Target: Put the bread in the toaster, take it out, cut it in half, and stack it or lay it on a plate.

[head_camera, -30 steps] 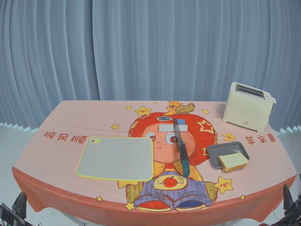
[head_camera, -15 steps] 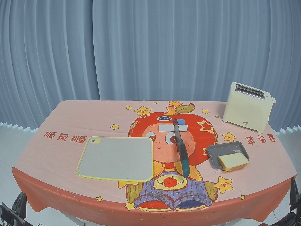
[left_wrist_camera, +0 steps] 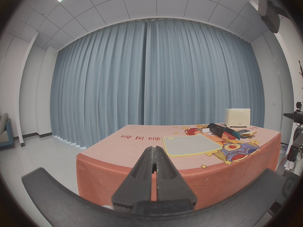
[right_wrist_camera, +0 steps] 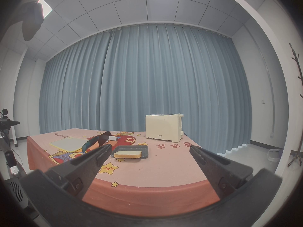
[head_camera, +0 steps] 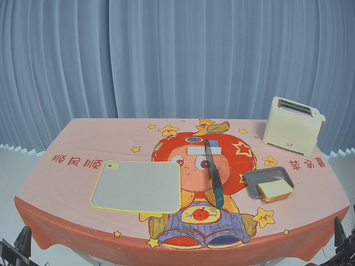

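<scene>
Only a small wobble of right hand (right_wrist_camera: 150,148) off counter (head_camera: 92,137) edge, then back to start; no other motion. Spread wide, empty. Left hand (left_wrist_camera: 154,152) pinched closed, idle. Means zero progress: bread (head_camera: 275,189) flat on grey tray (head_camera: 259,175), toaster (head_camera: 293,125) behind. Knife (head_camera: 216,183), cutting board (head_camera: 137,185) mid-counter. Pink cartoon cloth, blue curtain (head_camera: 177,48) behind.
</scene>
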